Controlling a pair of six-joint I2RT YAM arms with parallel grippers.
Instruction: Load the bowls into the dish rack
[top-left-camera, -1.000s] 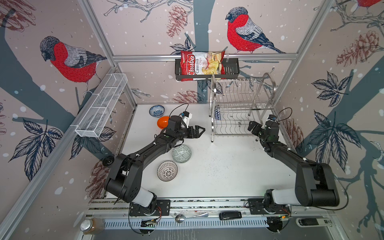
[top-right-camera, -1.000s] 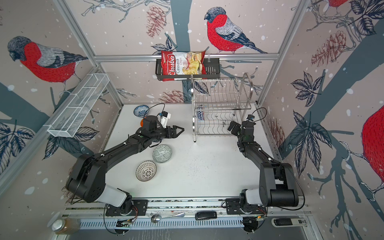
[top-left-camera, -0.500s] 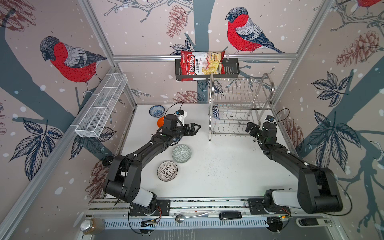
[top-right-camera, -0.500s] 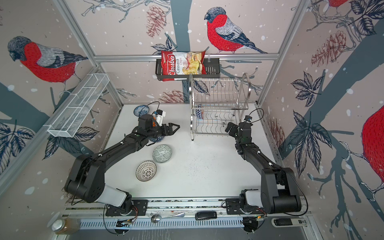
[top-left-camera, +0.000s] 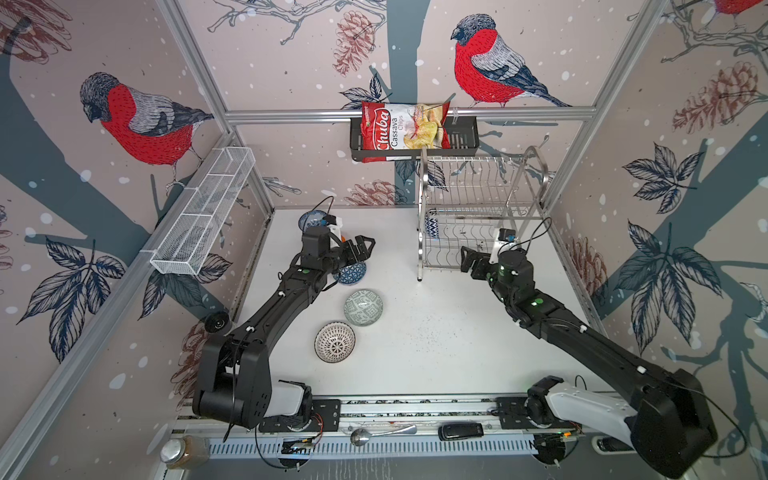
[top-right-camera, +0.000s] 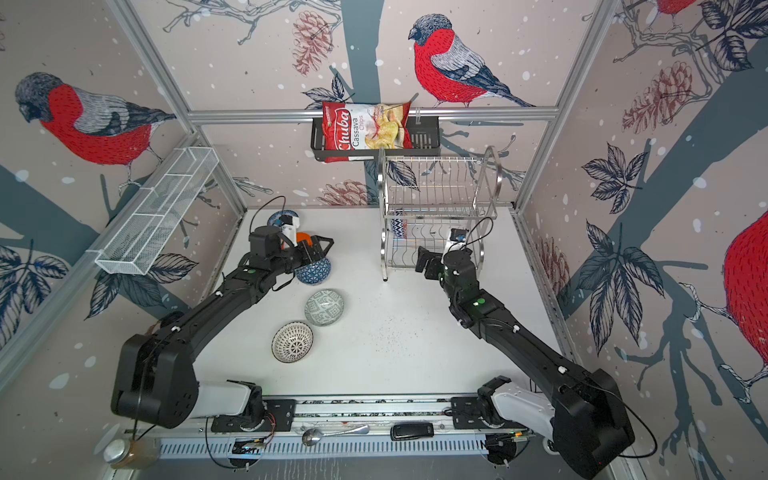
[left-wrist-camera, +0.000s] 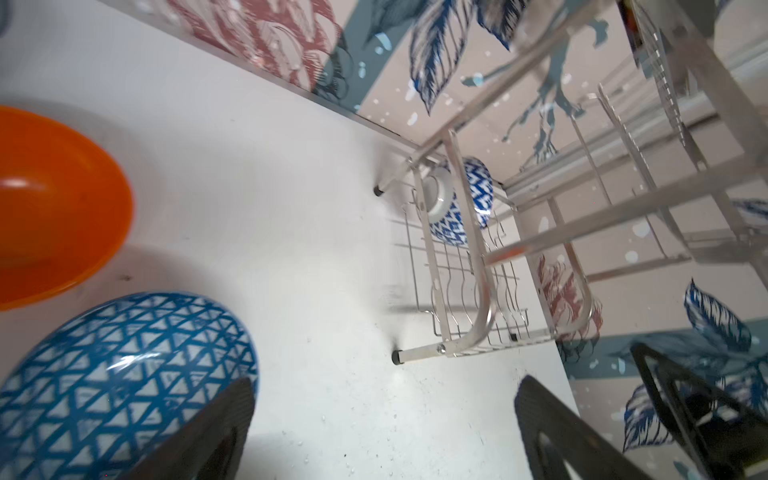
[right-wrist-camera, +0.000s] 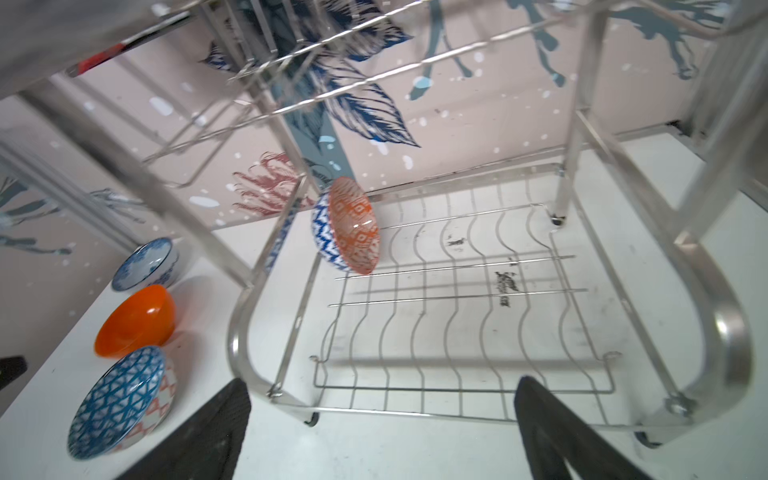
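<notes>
Left end effector (top-left-camera: 362, 249): jaws wide, nothing between them. It hangs well above the blue triangle-patterned bowl (top-left-camera: 352, 273), which sits upright on the worktop (top-left-camera: 436, 332). In the left wrist view one finger (left-wrist-camera: 208, 432) overlaps that bowl's rim, but it does not touch.

Right end effector (top-left-camera: 471, 262): jaws wide, empty, at the front edge of the dish rack (top-left-camera: 421, 249), aimed into its lower tier.

Bowls on the worktop:
- Plain orange bowl (top-right-camera: 303, 237), just behind the triangle one and mostly hidden by my left wrist in both top views.
- Blue-floral bowl (top-right-camera: 274, 217), further back near the rear wall.
- Grey-green geometric bowl (top-left-camera: 363, 307), in front of the triangle one.
- White bowl with black dotted rays (top-left-camera: 335, 342), nearest my base and just beside the grey-green one.

In the rack: one bowl, blue zigzag outside and orange pattern inside (right-wrist-camera: 347, 226), stands on edge in the lower tier's wire slots, at the far end on my left. The other lower slots seen from the right wrist hold nothing.
</notes>
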